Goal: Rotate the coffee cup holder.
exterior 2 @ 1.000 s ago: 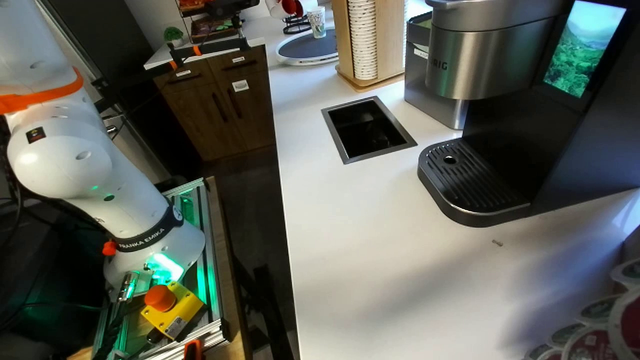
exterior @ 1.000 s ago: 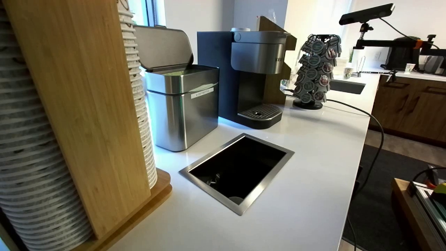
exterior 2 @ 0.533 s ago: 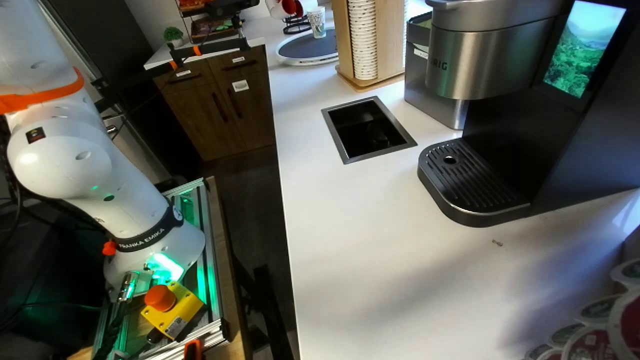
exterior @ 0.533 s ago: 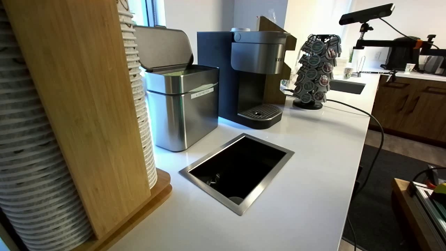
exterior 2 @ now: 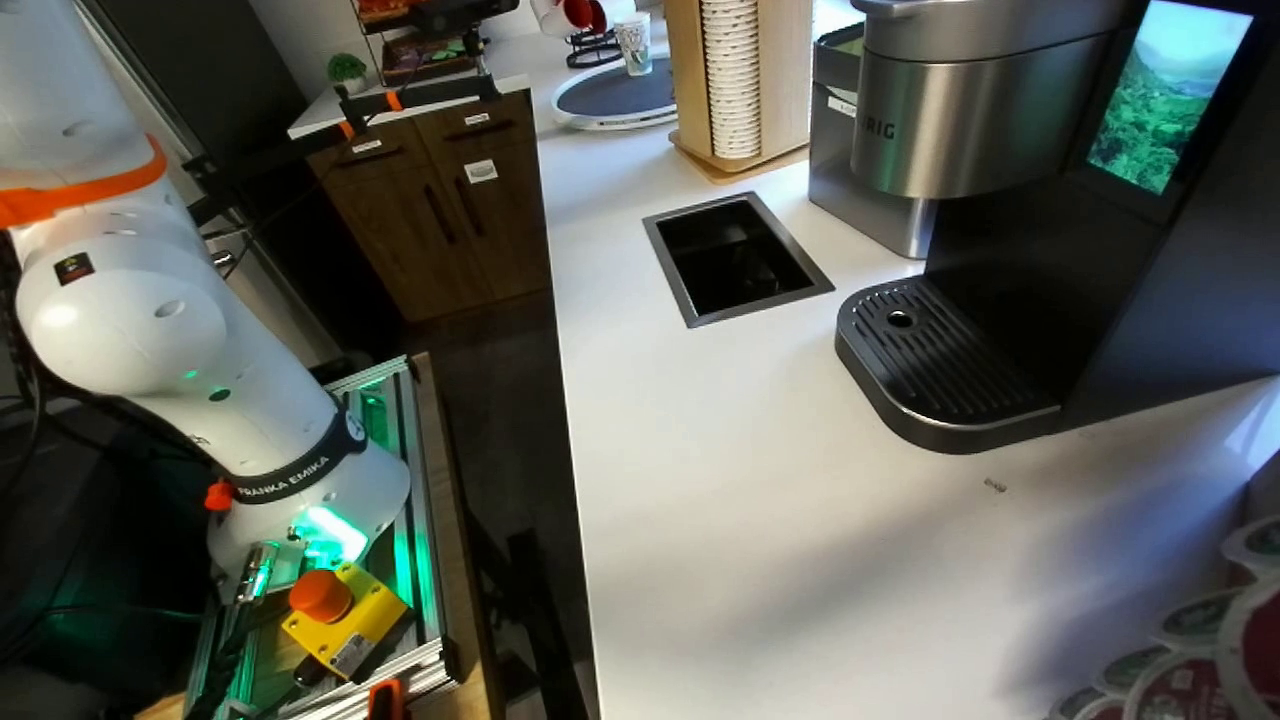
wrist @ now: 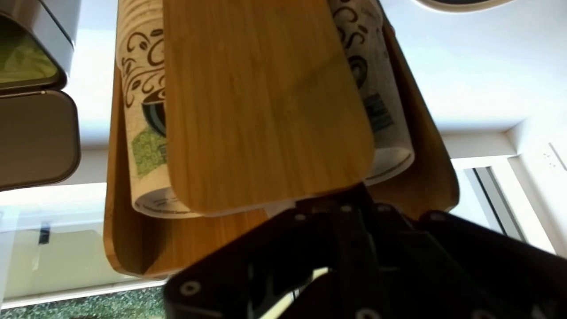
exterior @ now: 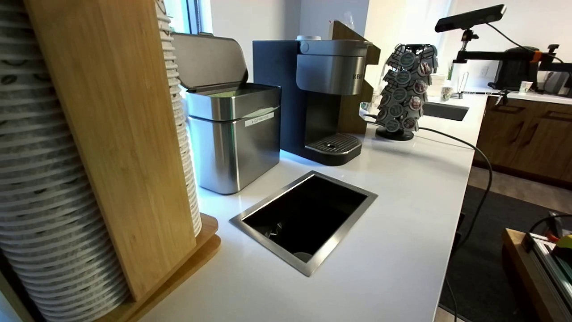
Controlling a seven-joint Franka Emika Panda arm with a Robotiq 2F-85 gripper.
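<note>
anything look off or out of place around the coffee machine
A small scrap lies on the counter near the coffee machine, too small to identify. The lid of the steel bin stands open. The upper board of the coffee cup holder sits slightly askew over its lower board, probably harmless as it's meant to rotate.

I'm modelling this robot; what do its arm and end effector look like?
The rounded white arm has an orange band, a black "FRANKA EMIKA" collar, a small dark badge and a dark cable with a silvery connector. The angular black end effector shows pale round fasteners.
</note>
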